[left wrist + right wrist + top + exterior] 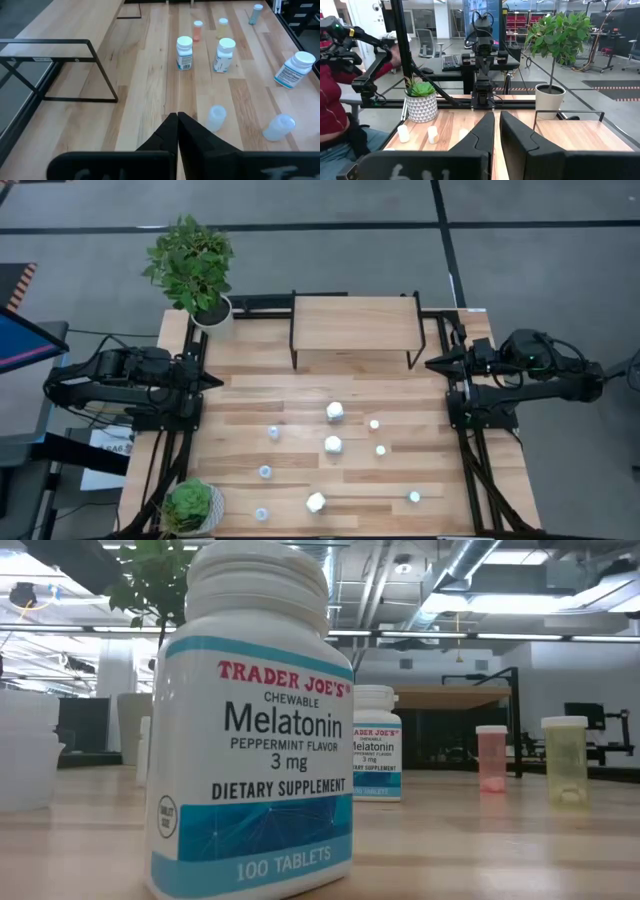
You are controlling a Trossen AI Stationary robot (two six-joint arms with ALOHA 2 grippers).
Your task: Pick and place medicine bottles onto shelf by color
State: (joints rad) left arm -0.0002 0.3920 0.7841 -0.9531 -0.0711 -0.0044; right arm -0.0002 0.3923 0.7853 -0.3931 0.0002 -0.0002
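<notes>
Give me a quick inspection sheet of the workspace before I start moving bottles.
Surface: striped wooden table, dry and flat.
Job's things: shelf at the table's far edge, top bare; medicine bottles scattered on the table, none on the shelf. Three white ones in the middle, the nearest white bottle upright, small pale ones toward the left, small capped ones toward the right.
Clutter: two potted plants on the left corners.
Hands: left hand shut, empty, at the left edge; right hand nearly shut, empty, at the right edge.
Cables: black ones on the table's left and right edges, by the arm bases.
Surroundings: person seated beyond the table in the right wrist view.
</notes>
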